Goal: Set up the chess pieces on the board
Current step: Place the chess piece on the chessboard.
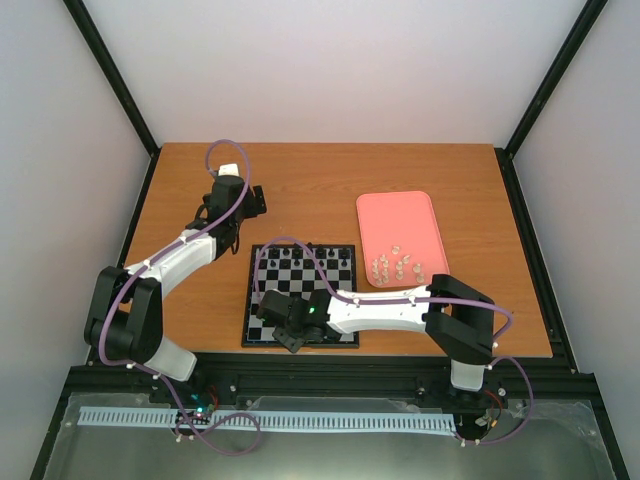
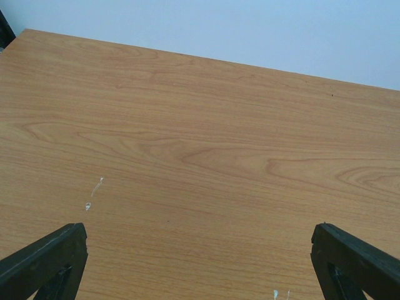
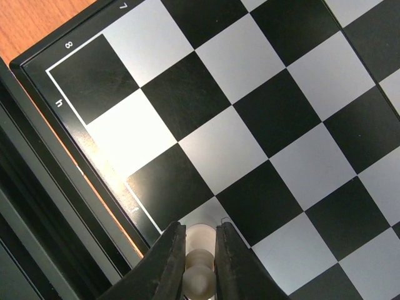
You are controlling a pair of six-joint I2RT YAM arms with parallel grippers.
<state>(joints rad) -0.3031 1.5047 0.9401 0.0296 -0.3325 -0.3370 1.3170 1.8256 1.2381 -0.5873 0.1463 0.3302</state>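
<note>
One small cream-white chess piece (image 3: 200,275) is gripped upright by the right hand (image 3: 201,229), fingers set narrow, at a white square in the edge row of the flat black-and-white checked chessboard (image 3: 262,112). Further cream-white pieces (image 1: 395,266) are seen on the pink rounded tray (image 1: 400,215). The left hand (image 2: 199,232) is spread wide over the wood-grain tabletop (image 2: 187,125), nothing held.

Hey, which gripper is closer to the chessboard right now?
Right. The right gripper is over the board's near edge, jaws closed on a cream piece. The left gripper hangs over bare table beyond the board's far left corner, jaws open.
</note>
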